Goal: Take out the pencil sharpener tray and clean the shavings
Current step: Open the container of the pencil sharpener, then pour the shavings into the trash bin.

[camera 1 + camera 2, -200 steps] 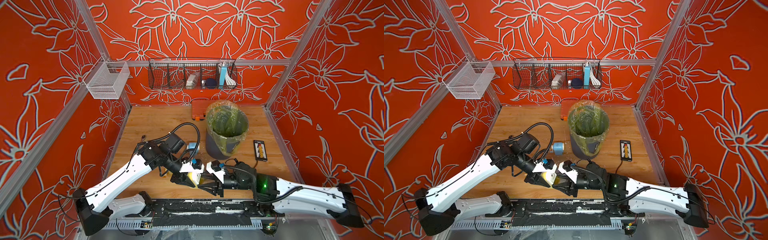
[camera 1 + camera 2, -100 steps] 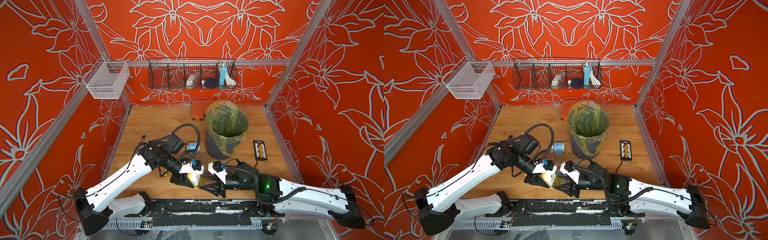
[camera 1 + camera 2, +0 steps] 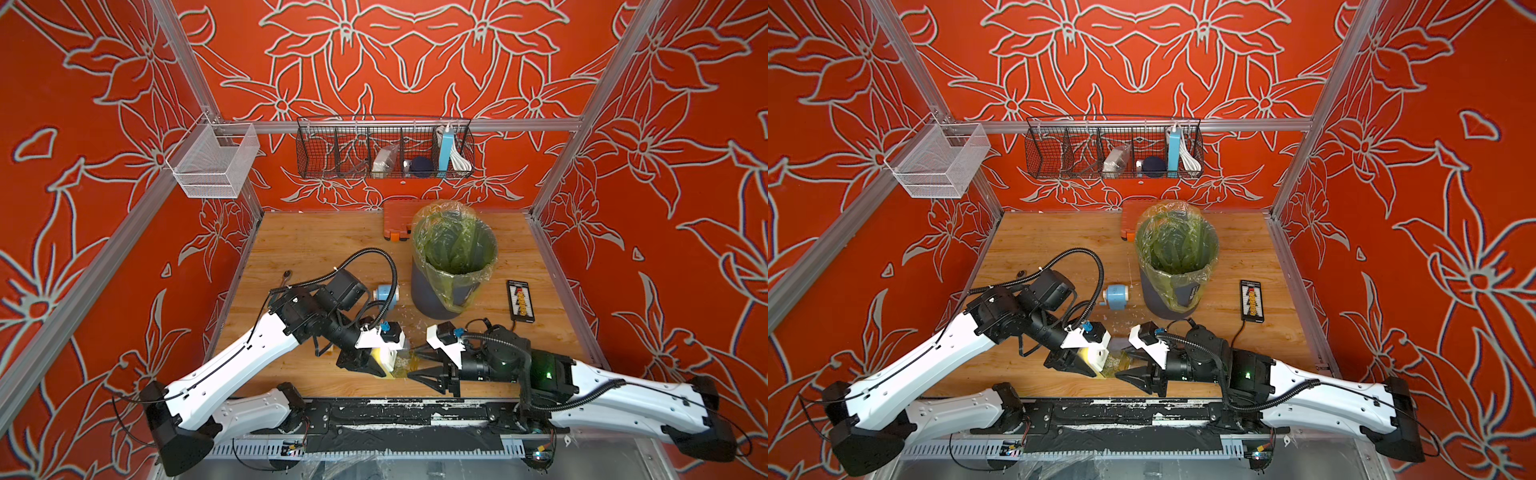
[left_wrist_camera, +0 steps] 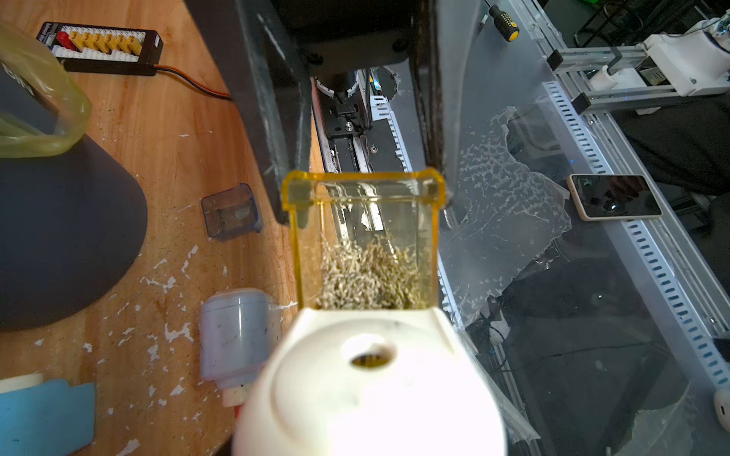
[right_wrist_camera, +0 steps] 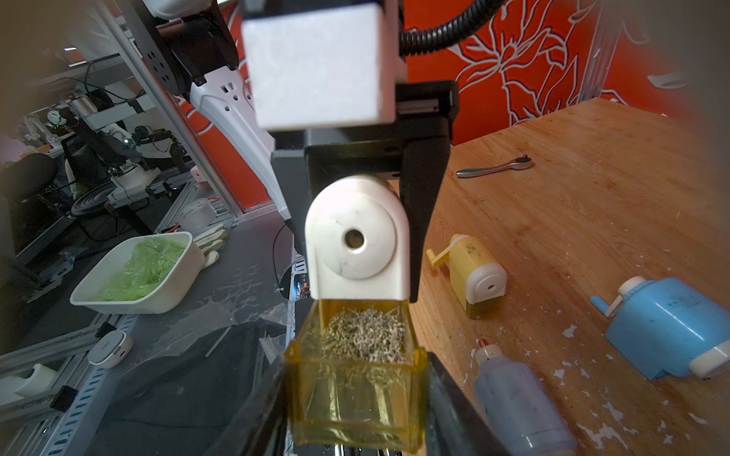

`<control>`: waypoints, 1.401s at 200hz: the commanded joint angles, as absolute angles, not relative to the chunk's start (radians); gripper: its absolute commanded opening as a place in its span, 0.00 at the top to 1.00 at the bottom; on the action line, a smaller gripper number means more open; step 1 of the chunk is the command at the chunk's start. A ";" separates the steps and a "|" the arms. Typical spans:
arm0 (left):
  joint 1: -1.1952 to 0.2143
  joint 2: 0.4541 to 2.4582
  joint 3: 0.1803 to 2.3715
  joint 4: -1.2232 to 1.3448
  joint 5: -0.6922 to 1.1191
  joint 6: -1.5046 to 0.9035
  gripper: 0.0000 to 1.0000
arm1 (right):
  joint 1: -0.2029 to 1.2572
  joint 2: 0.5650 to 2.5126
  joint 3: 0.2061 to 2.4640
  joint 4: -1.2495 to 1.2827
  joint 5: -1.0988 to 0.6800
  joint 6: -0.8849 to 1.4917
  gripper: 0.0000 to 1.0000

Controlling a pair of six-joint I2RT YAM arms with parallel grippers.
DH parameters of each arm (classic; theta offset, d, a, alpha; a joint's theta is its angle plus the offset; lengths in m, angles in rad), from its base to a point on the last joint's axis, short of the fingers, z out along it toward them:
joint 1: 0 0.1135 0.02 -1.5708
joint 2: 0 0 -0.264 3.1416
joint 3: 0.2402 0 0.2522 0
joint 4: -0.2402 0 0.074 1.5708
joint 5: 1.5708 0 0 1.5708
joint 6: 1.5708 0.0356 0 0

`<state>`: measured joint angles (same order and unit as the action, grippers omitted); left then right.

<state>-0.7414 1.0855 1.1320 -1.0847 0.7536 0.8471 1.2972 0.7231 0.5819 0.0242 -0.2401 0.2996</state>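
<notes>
A: Where was the tray (image 4: 363, 237)?

B: Half out of the white sharpener (image 4: 367, 379), with its inner end inside the body. The shavings (image 4: 365, 276) were heaped at that inner end, and the outer half was nearly bare.

A: And the jaws?

B: The left gripper (image 3: 380, 365) was clamped on the white sharpener's sides. The right gripper (image 3: 415, 365) faced it and pinched the tray's outer end, one finger on each side wall.

A: Over the table (image 3: 316, 245)?

B: Well up, at its front edge. From above I couldn't quite tell whether the tray hung past the edge.

A: What stood around?

B: The bin (image 3: 428, 295) with the green bag was further back, apart from the tray, and the right arm's wrist lay partly between them. A blue sharpener (image 3: 384, 293) lay near the bin, on its left. Close to the grippers were a pale bottle (image 5: 517, 402), a small yellow sharpener (image 5: 474, 272) and a little clear cup (image 4: 231, 213), with white flecks (image 4: 166, 282) strewn about. A connector strip (image 3: 519, 301) sat to the bin's right, and a wrench (image 3: 286, 275) far left.
</notes>
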 commanded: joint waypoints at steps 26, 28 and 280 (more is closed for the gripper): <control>-0.751 1.068 1.141 -1.144 0.741 0.854 1.00 | 1.283 0.681 0.572 0.013 -0.153 0.321 1.00; -0.749 1.068 1.141 -1.144 0.739 0.854 1.00 | 1.283 0.680 0.573 0.010 -0.153 0.321 1.00; -0.693 0.906 1.054 -1.155 0.693 0.884 1.00 | 0.780 0.932 1.189 -0.399 -0.022 0.937 1.00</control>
<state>-0.6983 0.9314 1.0615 -1.1473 0.6662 0.8711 0.9173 0.9306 1.2133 -0.3367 0.1287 0.6476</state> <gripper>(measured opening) 0.476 0.495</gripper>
